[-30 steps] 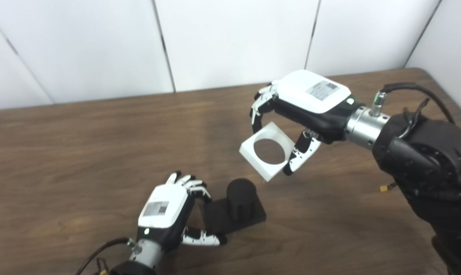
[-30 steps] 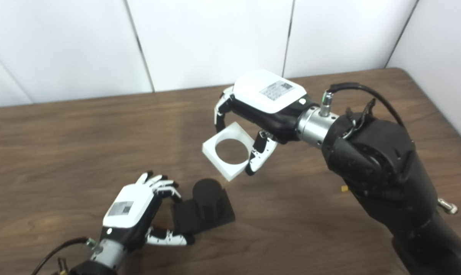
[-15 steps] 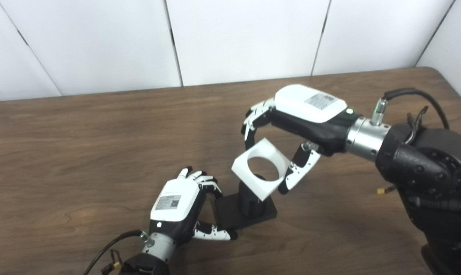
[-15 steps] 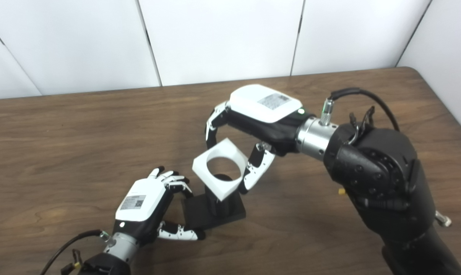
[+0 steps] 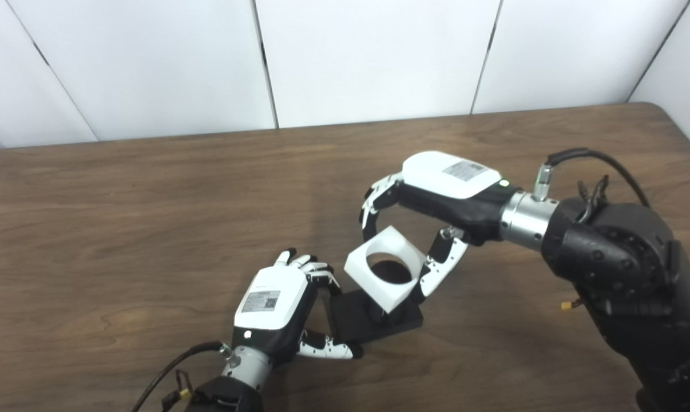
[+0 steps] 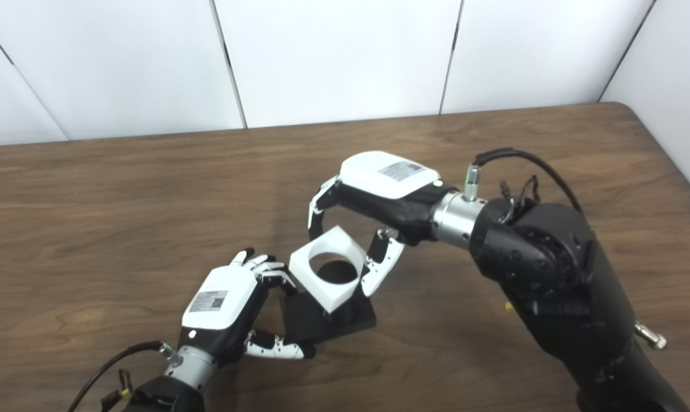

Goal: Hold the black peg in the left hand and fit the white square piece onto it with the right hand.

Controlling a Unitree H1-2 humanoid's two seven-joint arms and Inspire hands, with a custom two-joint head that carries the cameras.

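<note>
Near the counter's (image 5: 122, 217) front edge, the left robot hand (image 5: 273, 303) grips the black peg (image 5: 388, 273) by its base while the right robot hand (image 5: 436, 194) pinches the white square piece (image 5: 382, 269), probably light, stiff and slippery, by opposite edges, its hole over the peg top.

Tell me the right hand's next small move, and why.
Probably ease the white square piece straight down. The right hand holds it with its round hole around the top of the black peg, still above the peg's base, which the left hand steadies.
</note>
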